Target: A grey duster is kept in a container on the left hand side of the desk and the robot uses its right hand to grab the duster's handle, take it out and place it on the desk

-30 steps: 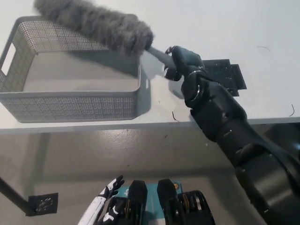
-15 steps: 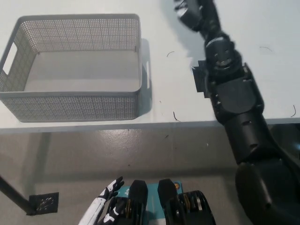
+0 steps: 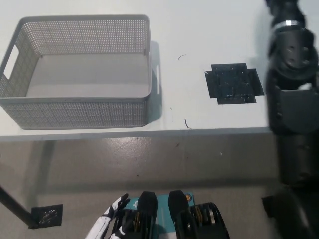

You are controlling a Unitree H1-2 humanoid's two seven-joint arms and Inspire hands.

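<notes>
The grey mesh container (image 3: 148,59) stands on the left part of the white desk (image 3: 199,30) and holds nothing. The grey duster is nowhere in the picture. My black right arm (image 3: 294,74) rises along the right edge and leaves the picture at the top, so its hand is out of sight. My white left hand (image 3: 108,220) rests low at the bottom left, below the desk, with its fingers apart and nothing in it.
A black cross-shaped tape patch (image 3: 233,83) lies on the desk right of the container. The desk's front edge (image 3: 149,133) runs across the middle of the picture, with grey floor (image 3: 75,174) below it.
My right arm has swung up and to the right, carrying the duster out of the container and out of the picture. The container has stayed in place.
</notes>
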